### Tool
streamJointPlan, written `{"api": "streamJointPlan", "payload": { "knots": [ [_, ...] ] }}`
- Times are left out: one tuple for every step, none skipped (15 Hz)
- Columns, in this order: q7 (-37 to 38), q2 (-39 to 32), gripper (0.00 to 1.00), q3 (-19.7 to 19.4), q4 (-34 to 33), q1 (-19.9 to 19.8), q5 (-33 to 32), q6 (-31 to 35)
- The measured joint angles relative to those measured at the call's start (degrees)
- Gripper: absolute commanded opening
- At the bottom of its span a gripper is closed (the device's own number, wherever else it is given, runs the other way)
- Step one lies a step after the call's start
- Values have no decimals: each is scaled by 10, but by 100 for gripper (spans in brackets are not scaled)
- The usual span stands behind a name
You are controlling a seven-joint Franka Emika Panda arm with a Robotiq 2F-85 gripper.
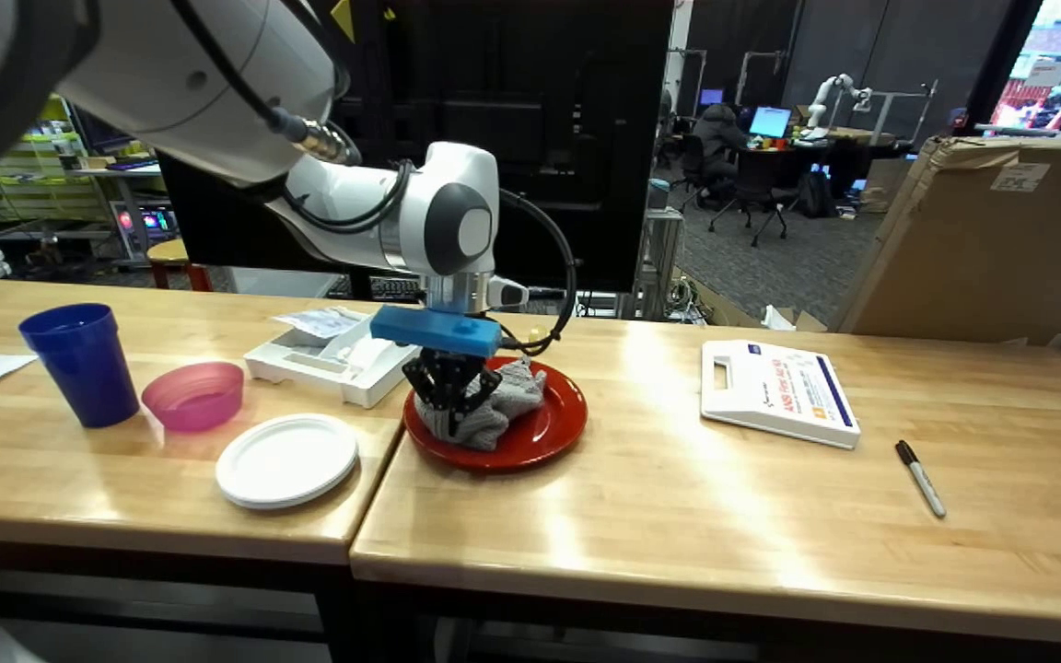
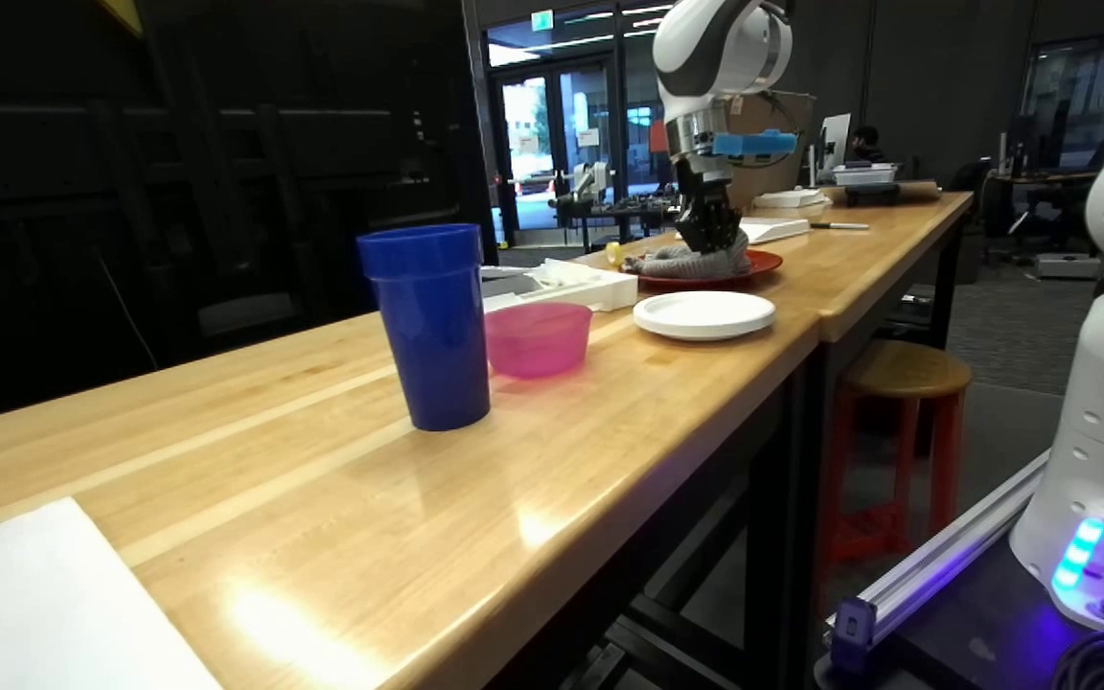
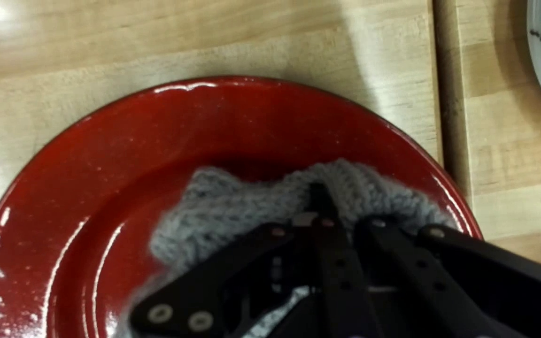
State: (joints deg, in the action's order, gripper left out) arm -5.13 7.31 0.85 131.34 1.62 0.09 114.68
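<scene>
One white plate stack, foreground, between 8 and 9 o'clock from the red plate in an exterior view; atop the latter, gray knitted cloth; jaws together, tips among folds, any pinch hidden; farther, at 10 o'clock, open white tray.

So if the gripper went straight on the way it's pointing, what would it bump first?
The cloth. The gripper points down at it and seems to be touching it, though how deep in is hard to tell. Under the cloth is the red plate.
</scene>
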Motion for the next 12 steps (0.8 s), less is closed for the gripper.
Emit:
{"api": "streamJointPlan", "payload": {
  "knots": [
    [2, 0, 1, -3, 1, -4, -3, 0],
    [7, 0, 1, -5, 2, -9, -9, 0],
    [13, 0, 1, -6, 3, -12, -15, 0],
    [15, 0, 1, -6, 3, -14, -18, 0],
    [16, 0, 1, -6, 2, -14, -18, 0],
    [17, -1, 1, -5, 2, -13, -18, 0],
    [17, -2, 1, -4, 0, -12, -18, 0],
    [17, -4, 1, -3, -2, -10, -17, 0],
    [21, -7, 1, -2, -5, -9, -17, 2],
    [25, -11, 1, -1, -9, -8, -16, 2],
    [31, -16, 1, -2, -14, -10, -17, 2],
    [41, -21, 1, -4, -19, -13, -18, 2]
  ]
}}
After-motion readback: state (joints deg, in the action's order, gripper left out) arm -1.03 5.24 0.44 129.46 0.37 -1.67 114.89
